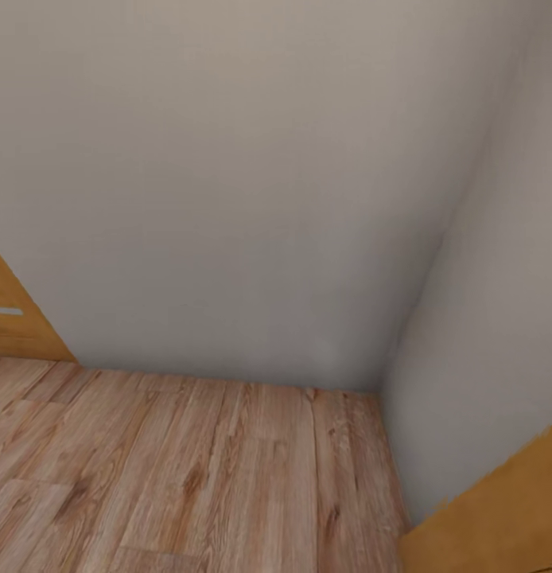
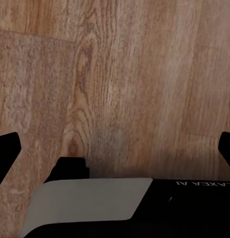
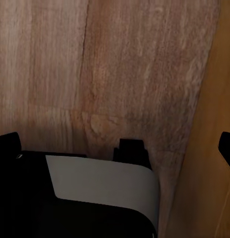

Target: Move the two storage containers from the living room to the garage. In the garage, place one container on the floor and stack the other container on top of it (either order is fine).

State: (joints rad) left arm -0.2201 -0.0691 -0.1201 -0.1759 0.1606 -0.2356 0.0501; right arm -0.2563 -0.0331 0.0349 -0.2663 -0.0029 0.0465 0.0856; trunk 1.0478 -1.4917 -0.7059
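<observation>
Pale grey walls [image 1: 252, 183] meet in a corner ahead of us, above a light wood plank floor [image 1: 188, 477]. At far left an orange-brown wood panel [image 1: 13, 318] leans into view; at lower right a second wood panel [image 1: 499, 517] cuts across the corner. We judge we are on our way, turned toward this corner, so open room lies only behind or to the sides. No bin is visible, so we cannot say where either one is. Our left tool [image 2: 115, 148] hangs over bare planks, its dark fingertips [image 2: 6, 148] spread wide with nothing between them. Our right tool [image 3: 117, 148] is likewise spread and empty, with a wood panel edge [image 3: 214, 148] just beside it, leaving little clearance there.
</observation>
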